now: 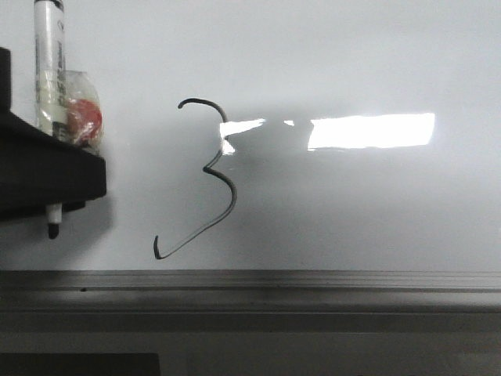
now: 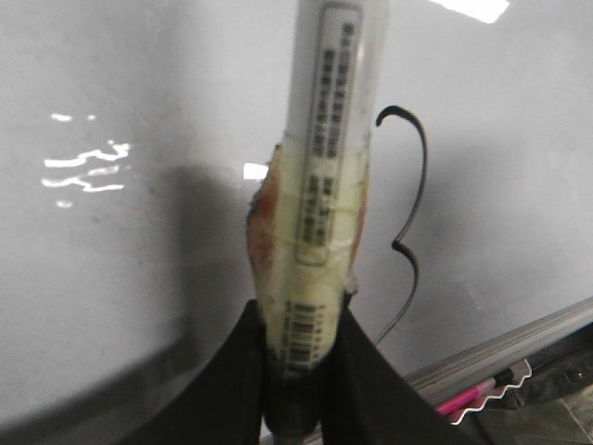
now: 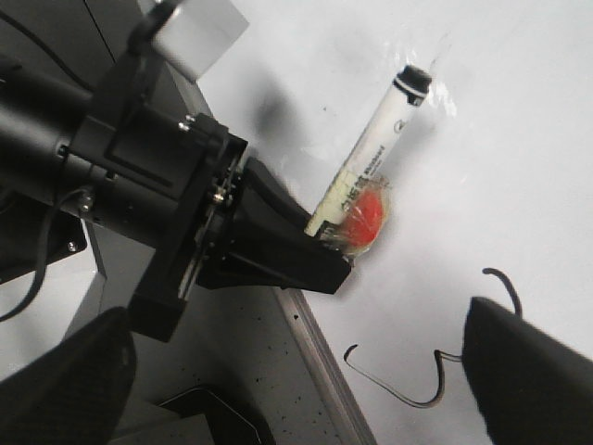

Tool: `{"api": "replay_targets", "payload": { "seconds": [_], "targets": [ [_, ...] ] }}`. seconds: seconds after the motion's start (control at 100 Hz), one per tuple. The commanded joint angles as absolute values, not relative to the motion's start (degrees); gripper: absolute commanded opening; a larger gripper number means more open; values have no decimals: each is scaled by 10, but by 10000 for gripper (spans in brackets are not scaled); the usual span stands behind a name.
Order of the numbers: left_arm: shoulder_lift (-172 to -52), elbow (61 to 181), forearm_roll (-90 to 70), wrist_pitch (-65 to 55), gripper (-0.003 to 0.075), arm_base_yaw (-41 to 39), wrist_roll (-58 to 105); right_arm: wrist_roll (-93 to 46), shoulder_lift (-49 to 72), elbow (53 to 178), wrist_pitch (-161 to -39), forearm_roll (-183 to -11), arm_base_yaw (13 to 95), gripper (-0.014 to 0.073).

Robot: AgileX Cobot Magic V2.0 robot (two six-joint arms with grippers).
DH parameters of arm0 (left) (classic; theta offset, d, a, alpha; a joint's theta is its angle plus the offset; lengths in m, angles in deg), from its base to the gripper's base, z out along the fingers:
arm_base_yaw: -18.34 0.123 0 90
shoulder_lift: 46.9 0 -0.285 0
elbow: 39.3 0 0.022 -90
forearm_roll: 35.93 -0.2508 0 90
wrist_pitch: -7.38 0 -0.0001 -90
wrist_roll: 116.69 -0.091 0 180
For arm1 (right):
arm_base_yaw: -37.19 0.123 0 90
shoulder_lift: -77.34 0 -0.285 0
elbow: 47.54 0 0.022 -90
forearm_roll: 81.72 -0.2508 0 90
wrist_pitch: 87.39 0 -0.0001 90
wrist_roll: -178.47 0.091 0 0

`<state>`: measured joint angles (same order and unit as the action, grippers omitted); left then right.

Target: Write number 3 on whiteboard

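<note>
The whiteboard fills the front view, with a bright reflection and a grey rail along its near edge. The number 3 is drawn left of centre, with a small hook on top and a long lower tail. My left gripper is at the left edge, shut on a white marker wrapped in tape with a red lump. The marker's dark tip is left of the 3. In the left wrist view the fingers clamp the marker beside the 3. My right gripper is open and empty, above the 3's tail.
In the right wrist view the left gripper and its arm lie over the rail. A speckled grey table and a dark tray lie beyond the rail. A pink pen lies beyond the rail in the left wrist view.
</note>
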<state>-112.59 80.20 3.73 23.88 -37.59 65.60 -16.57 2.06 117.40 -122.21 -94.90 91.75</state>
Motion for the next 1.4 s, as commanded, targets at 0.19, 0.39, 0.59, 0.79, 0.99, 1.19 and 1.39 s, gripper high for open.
{"api": "replay_targets", "payload": {
  "seconds": [0.19,0.39,0.59,0.79,0.99,1.19,1.39],
  "targets": [
    [-1156,820,55,257,-20,-367,661,-171,45,1193,-1187,-949,914,645],
    [-1156,820,52,261,-20,-362,658,-171,45,1193,-1190,-949,914,645],
    [-1156,820,52,263,29,-362,658,-171,45,1193,-1191,-954,914,645],
    [-1156,820,53,271,280,-362,658,-171,45,1193,-1191,-957,914,645],
    [-1138,818,53,271,284,-362,651,-171,47,1193,-1191,-957,914,645],
    [-1074,804,54,261,280,-362,587,-171,67,1193,-1192,-957,914,645],
    [-1009,777,66,258,279,-362,586,-171,82,1193,-1191,-957,914,645]
  ]
}}
